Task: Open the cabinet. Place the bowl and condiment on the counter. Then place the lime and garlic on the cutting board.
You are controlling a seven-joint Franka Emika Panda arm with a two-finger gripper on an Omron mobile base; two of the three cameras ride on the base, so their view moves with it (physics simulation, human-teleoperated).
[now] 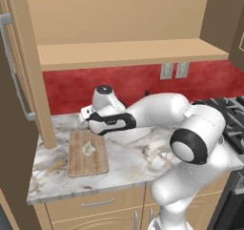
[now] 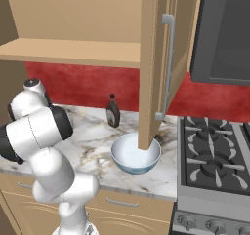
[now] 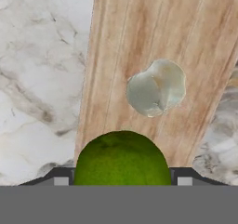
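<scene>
In the hand view my gripper (image 3: 122, 181) is shut on the lime (image 3: 122, 158), a bright green ball between the two finger tips. Beyond it lies the cutting board (image 3: 153, 42) with the pale garlic (image 3: 156, 88) resting on it. From the left base view, the hand (image 1: 87, 119) hovers over the far end of the cutting board (image 1: 88, 160), just behind the garlic (image 1: 88, 148). The cabinet (image 1: 128, 52) stands open, its shelf bare. The bowl (image 2: 135, 153) and the condiment (image 2: 113, 111) stand on the counter (image 2: 93, 141).
An open cabinet door (image 2: 154, 58) hangs over the bowl's far rim; the other door (image 1: 19, 81) juts out at the left. A gas stove (image 2: 215, 156) adjoins the counter on the right, with a dark microwave (image 2: 224, 34) above. The backsplash is red.
</scene>
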